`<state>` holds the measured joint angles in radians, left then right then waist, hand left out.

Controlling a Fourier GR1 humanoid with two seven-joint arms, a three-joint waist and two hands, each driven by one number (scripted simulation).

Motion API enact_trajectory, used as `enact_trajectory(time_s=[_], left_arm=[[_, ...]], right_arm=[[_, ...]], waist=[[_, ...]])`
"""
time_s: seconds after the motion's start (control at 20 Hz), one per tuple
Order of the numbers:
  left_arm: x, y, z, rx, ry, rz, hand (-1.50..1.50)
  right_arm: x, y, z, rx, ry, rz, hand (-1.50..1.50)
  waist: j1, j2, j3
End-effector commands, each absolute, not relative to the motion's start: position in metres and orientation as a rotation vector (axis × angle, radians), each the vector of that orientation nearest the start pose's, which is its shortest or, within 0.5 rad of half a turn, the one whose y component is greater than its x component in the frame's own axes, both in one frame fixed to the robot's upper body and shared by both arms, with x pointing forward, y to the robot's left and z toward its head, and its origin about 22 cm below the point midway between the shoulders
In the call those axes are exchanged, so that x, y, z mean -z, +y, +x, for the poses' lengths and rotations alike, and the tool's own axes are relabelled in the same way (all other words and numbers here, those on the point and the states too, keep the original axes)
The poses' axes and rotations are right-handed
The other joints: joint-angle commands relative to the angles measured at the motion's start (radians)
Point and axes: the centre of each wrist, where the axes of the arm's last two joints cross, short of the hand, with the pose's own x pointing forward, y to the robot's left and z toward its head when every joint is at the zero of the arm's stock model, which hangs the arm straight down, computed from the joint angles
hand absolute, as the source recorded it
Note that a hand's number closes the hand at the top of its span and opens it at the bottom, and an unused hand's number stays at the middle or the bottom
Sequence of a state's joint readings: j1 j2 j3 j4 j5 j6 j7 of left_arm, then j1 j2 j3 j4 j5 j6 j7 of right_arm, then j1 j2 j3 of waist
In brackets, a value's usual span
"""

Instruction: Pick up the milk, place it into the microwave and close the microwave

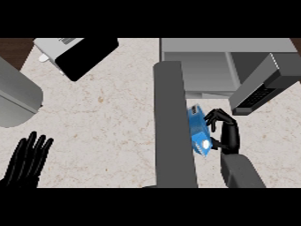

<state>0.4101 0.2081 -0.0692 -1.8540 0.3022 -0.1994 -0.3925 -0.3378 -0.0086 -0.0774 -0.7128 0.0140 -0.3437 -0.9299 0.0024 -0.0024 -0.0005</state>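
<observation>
Right hand is carrying the blue milk above the speckled table, before the open microwave, fingers curling round it. Left hand is resting open. Lifting it level should be clearing the door.

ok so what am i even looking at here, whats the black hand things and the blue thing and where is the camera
The camera sits where the robot's head is, looking steeply down at a pale speckled stone counter. The black shapes are the robot's two hands on grey forearms. The left hand rests open at the lower left, fingers straight. The right hand curls round a small blue milk carton and holds it. Just beyond it is a grey microwave with its dark-panelled door swung open to the right. A tall grey slab crosses the middle; I can't tell what it is. Other grey appliances sit at the upper left.
</observation>
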Motion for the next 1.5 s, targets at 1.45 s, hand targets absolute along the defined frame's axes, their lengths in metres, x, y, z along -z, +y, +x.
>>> enact_trajectory(time_s=[1.45], left_arm=[[-0.006, 0.293, 0.174, 0.09, -1.851, -0.165, -1.5]], right_arm=[[0.011, -0.246, 0.412, -0.262, -1.689, -1.052, 1.5]], waist=[[0.087, 0.04, 0.005]])
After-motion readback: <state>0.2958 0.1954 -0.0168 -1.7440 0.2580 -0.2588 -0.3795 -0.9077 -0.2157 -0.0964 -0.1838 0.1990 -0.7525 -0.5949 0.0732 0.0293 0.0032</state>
